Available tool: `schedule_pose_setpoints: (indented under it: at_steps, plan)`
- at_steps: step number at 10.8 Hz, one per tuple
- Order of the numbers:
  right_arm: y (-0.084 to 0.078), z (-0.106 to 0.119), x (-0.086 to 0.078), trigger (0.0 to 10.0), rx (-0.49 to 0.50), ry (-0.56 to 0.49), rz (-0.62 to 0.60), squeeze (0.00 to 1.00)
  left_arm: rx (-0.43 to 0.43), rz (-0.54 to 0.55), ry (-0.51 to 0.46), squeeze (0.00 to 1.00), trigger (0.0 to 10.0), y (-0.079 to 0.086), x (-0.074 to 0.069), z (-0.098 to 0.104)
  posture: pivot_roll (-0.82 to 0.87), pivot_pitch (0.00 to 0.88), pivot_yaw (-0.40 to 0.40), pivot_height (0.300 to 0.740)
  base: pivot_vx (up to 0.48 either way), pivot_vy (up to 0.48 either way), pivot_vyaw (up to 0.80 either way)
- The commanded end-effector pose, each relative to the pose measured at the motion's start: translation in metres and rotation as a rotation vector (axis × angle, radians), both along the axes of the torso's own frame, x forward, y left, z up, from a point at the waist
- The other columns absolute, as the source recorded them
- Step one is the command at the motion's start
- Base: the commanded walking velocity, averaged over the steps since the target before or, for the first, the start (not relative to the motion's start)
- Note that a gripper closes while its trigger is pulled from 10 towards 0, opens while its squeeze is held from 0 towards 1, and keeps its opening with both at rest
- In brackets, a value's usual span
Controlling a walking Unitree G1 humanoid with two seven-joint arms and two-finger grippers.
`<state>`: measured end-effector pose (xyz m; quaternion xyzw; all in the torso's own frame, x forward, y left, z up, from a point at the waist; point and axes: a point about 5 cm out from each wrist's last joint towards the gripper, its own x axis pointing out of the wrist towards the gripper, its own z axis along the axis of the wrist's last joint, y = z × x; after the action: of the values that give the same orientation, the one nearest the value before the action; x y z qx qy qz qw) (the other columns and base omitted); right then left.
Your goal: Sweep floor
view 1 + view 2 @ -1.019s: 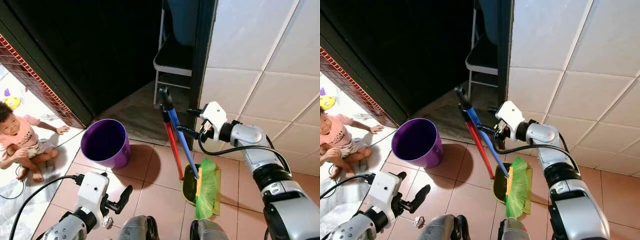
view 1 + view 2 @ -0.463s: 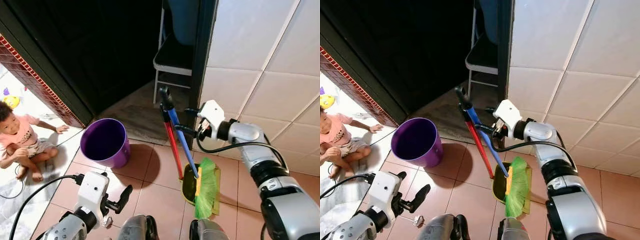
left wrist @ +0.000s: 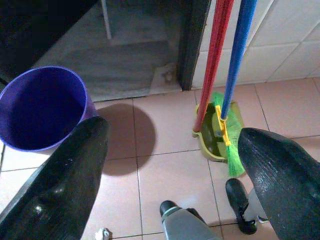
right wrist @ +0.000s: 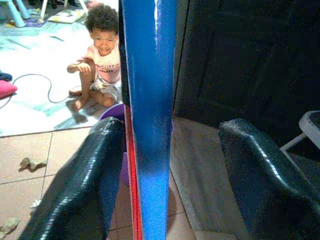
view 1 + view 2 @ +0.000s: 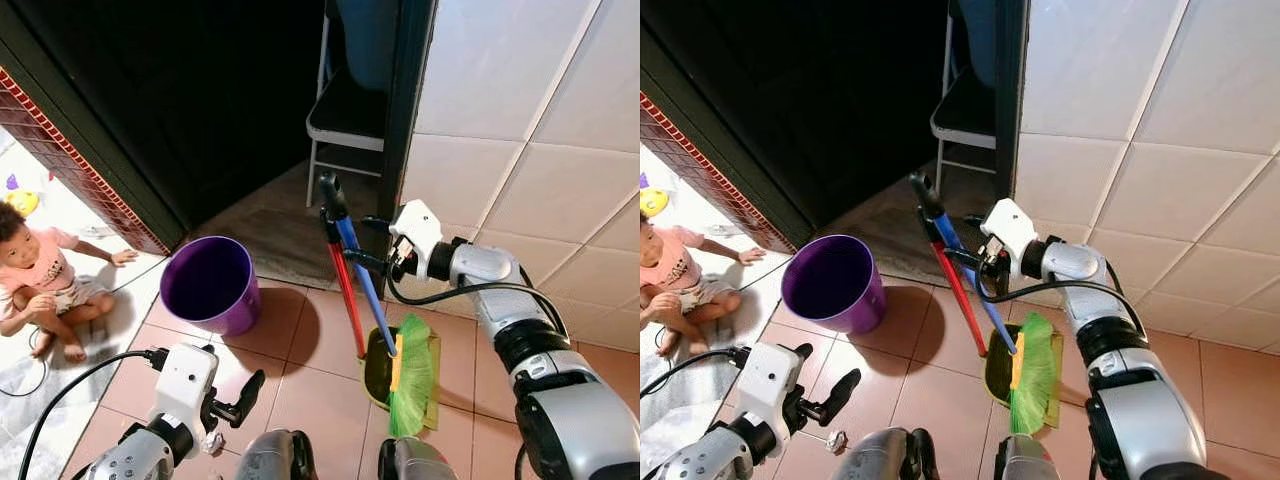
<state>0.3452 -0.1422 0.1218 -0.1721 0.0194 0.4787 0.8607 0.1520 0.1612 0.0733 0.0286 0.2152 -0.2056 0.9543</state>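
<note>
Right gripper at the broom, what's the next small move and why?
Probably close the right gripper on the blue broom handle: the wrist view shows the handle between its open fingers, not yet clamped. The broom leans by the red dustpan handle, so grip blue only.

- The broom (image 5: 400, 350) had a blue handle and bright green bristles.
- The dustpan (image 5: 378, 370), just beside the broom, was olive green with a red handle.
- The bucket (image 5: 210, 285), near the broom, was purple.
- The floor (image 5: 300, 370) showed terracotta tiles; the wall (image 5: 520, 150) behind the broom, white tiles.
- The right gripper (image 4: 170, 175) had glossy black fingers.
</note>
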Motion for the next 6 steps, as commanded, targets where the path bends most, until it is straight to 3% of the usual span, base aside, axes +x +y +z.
schedule_pose_setpoints:
  at_steps: [1, 6]
  plan:
    - [0.0076, 0.0026, 0.0012, 0.0, -0.003, -0.008, 0.033, 0.0, 0.023, 0.008, 0.003, 0.0, 10.0, 0.0034, -0.0023, 0.0016, 0.11, 0.165, 0.119, 0.74, 0.0, 0.0, 0.0]
    - [0.0079, 0.0035, 0.0024, 0.0, -0.002, -0.013, 0.033, 0.0, 0.023, 0.009, 0.003, 0.0, 10.0, 0.0029, -0.0013, 0.0013, 0.11, 0.162, 0.119, 0.74, 0.0, 0.0, 0.0]
